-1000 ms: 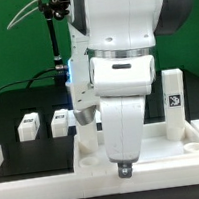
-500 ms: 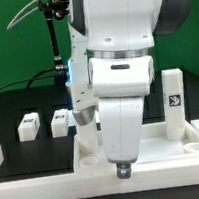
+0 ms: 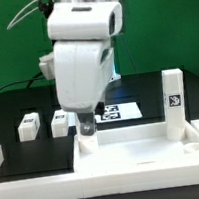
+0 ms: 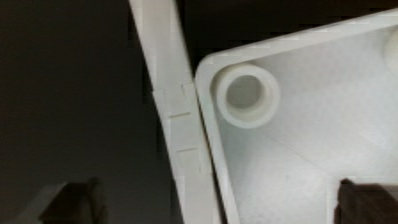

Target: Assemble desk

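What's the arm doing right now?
The arm's two-finger gripper hangs open and empty above a corner of the wide white rimmed plastic desk top. In the wrist view that corner's round socket is unfilled. One white square post leg stands upright at the top's side on the exterior view's right; two more white legs lie apart on the black table.

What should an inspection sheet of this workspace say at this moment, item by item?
Surface: black table, white border rail in front.
Job's things: desk top flat; upright leg at its corner, exterior view's right; loose legs on the table; corner socket empty.
Clutter: marker board only.
Grippers: gripper open, empty, over the desk top's corner.
Cables: thin cable beside black pole.
Surroundings: green backdrop.
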Controlling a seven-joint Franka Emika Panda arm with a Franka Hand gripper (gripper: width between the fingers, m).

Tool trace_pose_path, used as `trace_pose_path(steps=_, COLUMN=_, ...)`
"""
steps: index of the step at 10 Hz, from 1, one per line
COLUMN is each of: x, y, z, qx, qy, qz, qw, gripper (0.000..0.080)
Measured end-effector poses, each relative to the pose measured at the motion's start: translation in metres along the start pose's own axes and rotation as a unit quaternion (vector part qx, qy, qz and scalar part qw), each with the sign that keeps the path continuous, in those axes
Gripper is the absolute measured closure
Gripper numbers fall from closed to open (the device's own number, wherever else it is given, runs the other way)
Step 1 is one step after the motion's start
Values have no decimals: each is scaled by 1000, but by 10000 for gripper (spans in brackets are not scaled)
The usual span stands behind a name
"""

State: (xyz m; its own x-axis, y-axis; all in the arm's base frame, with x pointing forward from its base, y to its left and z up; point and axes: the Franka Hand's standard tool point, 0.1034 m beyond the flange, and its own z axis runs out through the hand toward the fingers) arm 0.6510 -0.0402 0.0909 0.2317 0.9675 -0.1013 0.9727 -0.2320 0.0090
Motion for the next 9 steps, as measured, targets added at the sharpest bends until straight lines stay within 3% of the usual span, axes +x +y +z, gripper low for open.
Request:
trace_pose_path(steps=4, x=-4, y=-2, z=1, qx=5, qy=3, qz=136, qw=991, gripper=151)
trace_pose_path(steps=8, x=-86, y=-17, z=-25, qx=34, qy=-13, qz=251, qw=967, gripper=151)
trace_pose_path(steps=9, x=-103, y=-11, z=-33, qx=32, qy=-17, qz=304, qw=952, gripper=151)
